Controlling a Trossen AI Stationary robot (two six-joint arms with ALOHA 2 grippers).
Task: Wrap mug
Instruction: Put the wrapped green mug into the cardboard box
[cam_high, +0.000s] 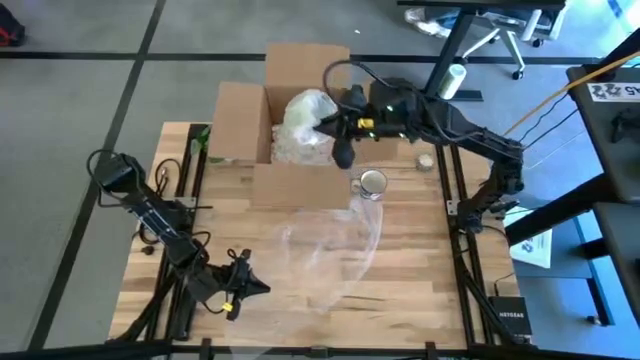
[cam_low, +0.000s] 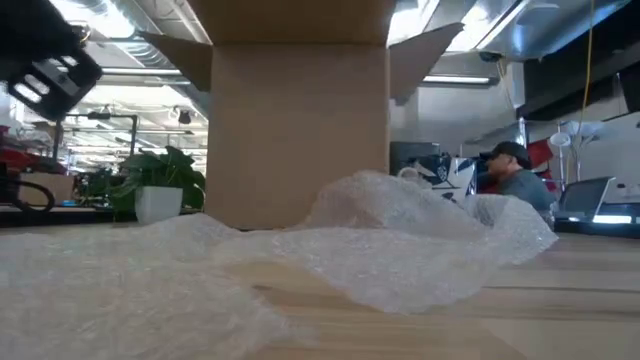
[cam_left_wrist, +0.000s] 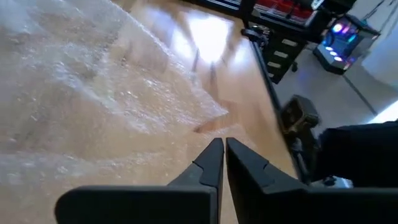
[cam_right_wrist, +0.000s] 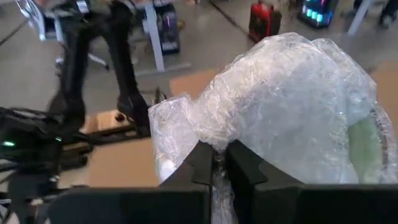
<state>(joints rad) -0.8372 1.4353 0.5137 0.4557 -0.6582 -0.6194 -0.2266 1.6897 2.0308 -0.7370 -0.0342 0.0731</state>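
Observation:
An open cardboard box (cam_high: 262, 120) stands at the table's far middle. Over its opening is a bundle of bubble wrap (cam_high: 305, 112), with my right gripper (cam_high: 328, 125) shut on it. In the right wrist view the bundle (cam_right_wrist: 292, 106) fills the middle and right of the picture, something green showing through the wrap. A shiny mug (cam_high: 372, 184) stands upright on the table just in front of the box, at the far end of a loose sheet of bubble wrap (cam_high: 330, 250). My left gripper (cam_high: 262, 287) is shut near the table's front left, beside the sheet's edge (cam_left_wrist: 205, 121), touching nothing. My right gripper pinches a gathered fold of the bundle's bubble wrap (cam_right_wrist: 214, 146) between its two fingers, coming from the table's right side. The bundle bulges beyond the fingertips. Whether it rests in the box or hangs clear cannot be told.
The box's flaps (cam_high: 290, 185) fold out toward the table's front and left. A small round object (cam_high: 425, 161) lies at the far right. In the low view the sheet (cam_low: 400, 250) mounds in front of the box (cam_low: 300, 130). A person (cam_low: 512, 175) sits beyond the table.

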